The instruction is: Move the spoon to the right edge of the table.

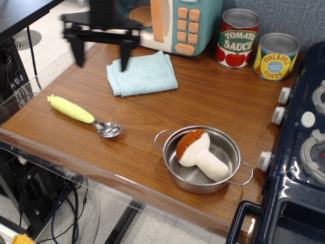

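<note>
Glossy wood-grain table (228, 107), shiny metal pan (231, 152), soft cloth towel (142, 73), plastic-handled spoon (81, 113).

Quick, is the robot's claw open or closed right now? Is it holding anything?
Gripper: open, holding nothing, above the table's back left; the spoon lies untouched.
</note>
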Tool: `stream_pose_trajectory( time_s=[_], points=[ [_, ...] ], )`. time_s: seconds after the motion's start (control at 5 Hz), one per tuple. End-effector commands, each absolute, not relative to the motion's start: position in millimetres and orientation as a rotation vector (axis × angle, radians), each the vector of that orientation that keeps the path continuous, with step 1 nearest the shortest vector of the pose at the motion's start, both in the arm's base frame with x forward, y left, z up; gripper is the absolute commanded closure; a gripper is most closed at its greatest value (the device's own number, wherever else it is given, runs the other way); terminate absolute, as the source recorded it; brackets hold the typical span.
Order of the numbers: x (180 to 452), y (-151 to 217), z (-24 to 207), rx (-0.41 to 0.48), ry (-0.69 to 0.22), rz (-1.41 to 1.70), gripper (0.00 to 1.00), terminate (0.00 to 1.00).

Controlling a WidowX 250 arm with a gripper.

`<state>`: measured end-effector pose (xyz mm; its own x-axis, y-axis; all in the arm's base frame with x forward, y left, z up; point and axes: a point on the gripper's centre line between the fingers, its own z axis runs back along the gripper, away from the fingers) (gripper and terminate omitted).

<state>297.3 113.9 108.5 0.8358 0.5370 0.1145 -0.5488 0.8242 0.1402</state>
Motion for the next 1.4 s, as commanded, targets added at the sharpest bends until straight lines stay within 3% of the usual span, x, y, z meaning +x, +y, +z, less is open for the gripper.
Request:
stream_pose_trajectory(
  time_s=[0.0, 0.2, 0.6, 0.8, 1.2],
  points=[
    [259, 163, 101, 0.190, -0.019, 0.940, 0.00, 0.00],
    [248, 166, 85, 0.193, 0.008, 1.050, 0.00, 0.00],
    [254, 169, 60, 0.152, -0.032, 1.071, 0.00, 0.00],
    [259, 167, 49, 0.181, -0.025, 1.047, 0.00, 0.00],
    [267, 164, 30, 0.153, 0.001, 1.043, 0.00, 0.00]
  ],
)
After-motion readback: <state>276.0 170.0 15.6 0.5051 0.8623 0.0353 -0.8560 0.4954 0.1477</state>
